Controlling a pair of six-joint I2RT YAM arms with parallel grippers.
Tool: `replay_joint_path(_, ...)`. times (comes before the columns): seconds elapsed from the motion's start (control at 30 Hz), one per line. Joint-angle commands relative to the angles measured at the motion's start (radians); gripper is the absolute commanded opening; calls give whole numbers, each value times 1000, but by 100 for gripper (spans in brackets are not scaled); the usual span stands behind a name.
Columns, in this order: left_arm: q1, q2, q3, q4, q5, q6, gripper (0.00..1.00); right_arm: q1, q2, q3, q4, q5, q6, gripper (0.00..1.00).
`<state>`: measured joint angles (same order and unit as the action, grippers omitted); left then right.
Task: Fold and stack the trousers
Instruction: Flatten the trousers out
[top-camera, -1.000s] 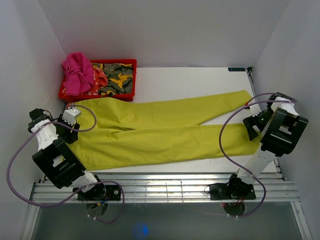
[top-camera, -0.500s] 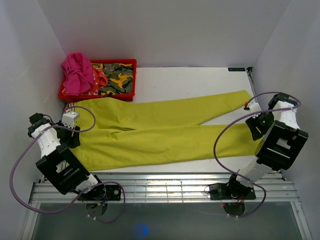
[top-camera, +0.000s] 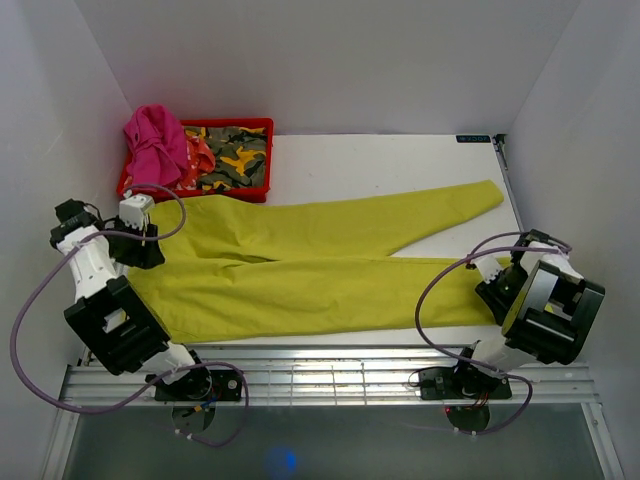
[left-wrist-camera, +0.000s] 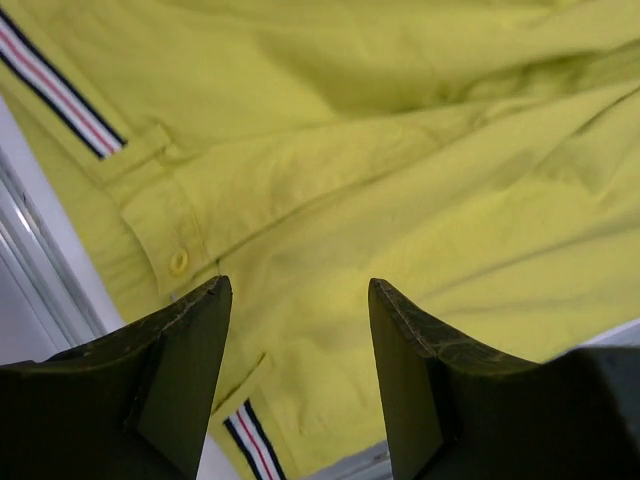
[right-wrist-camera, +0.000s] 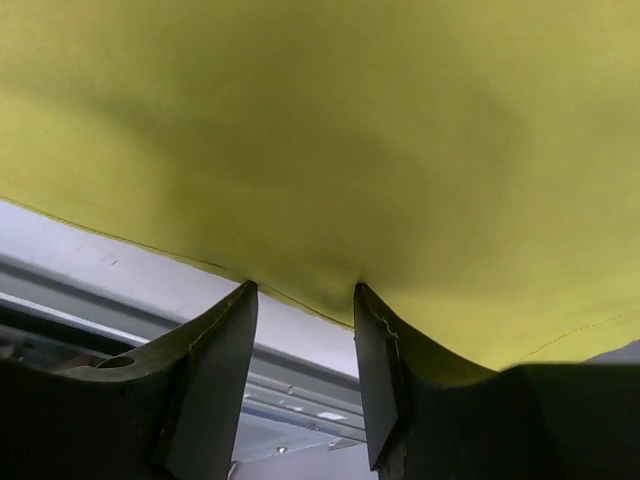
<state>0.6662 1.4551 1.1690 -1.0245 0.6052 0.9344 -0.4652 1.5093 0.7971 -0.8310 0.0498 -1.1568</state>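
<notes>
The lime yellow-green trousers (top-camera: 300, 270) lie spread flat across the table, waistband at the left, both legs running right. My left gripper (top-camera: 146, 252) hovers over the waistband end. In the left wrist view it (left-wrist-camera: 298, 285) stands open above the cloth (left-wrist-camera: 400, 150), near a button and a striped trim. My right gripper (top-camera: 494, 290) sits at the hem end of the near leg. In the right wrist view its jaws (right-wrist-camera: 303, 288) stand partly apart, tips at the cloth's edge (right-wrist-camera: 350, 120), with bare table showing between them.
A red bin (top-camera: 262, 128) at the back left holds a pink garment (top-camera: 155, 140) and a camouflage one (top-camera: 235, 158). White table (top-camera: 380, 160) shows behind the trousers. A metal rail (top-camera: 350, 370) runs along the near edge. White walls close in on both sides.
My right arm has swung toward the near edge, down to the near leg's hem, and its jaws have narrowed. My left gripper has shifted slightly toward the back over the waistband.
</notes>
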Motion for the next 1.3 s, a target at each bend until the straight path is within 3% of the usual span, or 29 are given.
replay_joint_path(0.0, -83, 28, 52, 36, 97, -100, 68, -6, -23, -64, -109, -42, -78, 49)
replay_joint_path(0.07, -177, 37, 41, 98, 82, -167, 68, -4, -23, 96, -216, -174, -57, 53)
replay_joint_path(0.23, -384, 79, -26, 256, -5, -293, 68, 14, 112, 525, -284, -422, 87, 58)
replay_joint_path(0.27, -404, 93, -29, 265, -16, -318, 68, 43, 136, 584, -284, -438, 115, 66)
replay_joint_path(0.37, -439, 140, -25, 287, -22, -354, 67, 134, 253, 766, -246, -423, 228, 83)
replay_joint_path(0.53, -441, 131, -26, 287, -22, -385, 68, 180, 463, 974, -59, -296, 432, 86)
replay_joint_path(0.63, -442, 103, -46, 287, -18, -391, 68, 180, 598, 1117, -43, -246, 518, 85)
replay_joint_path(0.97, -441, 25, -109, 293, 7, -417, 69, 181, 753, 1186, 174, -182, 644, 84)
replay_joint_path(1.27, -442, 16, -104, 282, -22, -413, 69, 180, 902, 1306, 196, -225, 706, 88)
